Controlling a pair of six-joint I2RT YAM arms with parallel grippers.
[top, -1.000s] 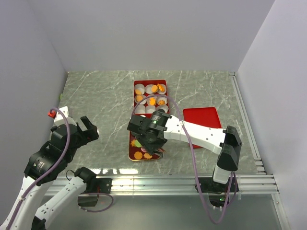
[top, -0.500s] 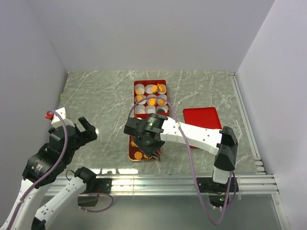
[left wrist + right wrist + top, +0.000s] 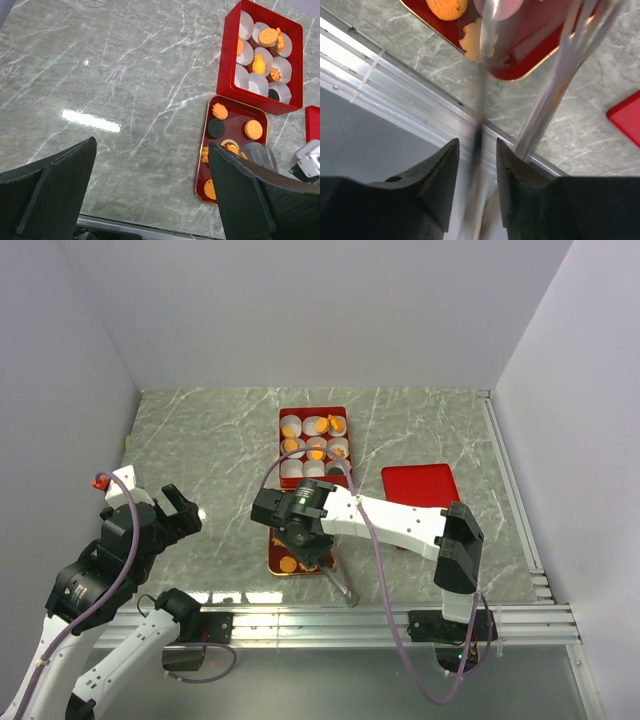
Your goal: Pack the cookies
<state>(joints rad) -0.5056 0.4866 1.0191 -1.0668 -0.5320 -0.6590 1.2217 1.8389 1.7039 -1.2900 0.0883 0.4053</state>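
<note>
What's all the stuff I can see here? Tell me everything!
table: one, grey marble
box: one, red, far middle
paper cups: nine, white, in box
cookies: many, mostly orange, in cups and on tray
tray: one, red, gold-rimmed, nearer than box
lid: one, red, right of tray
tongs: one pair, silvery, in right tool
left tool: one, black, open, at left
right tool: one, black, above tray

On the table (image 3: 200, 440), the box (image 3: 312, 410) of paper cups (image 3: 257, 85) lies at 12 o'clock from the flat tray (image 3: 274, 550), just beside it. Some cookies (image 3: 253, 129) lie on the tray, others in several cups. The lid (image 3: 420, 485) lies at 2 o'clock from the tray, apart. The tongs (image 3: 342, 585) reach past the tray's 5 o'clock corner.
</note>
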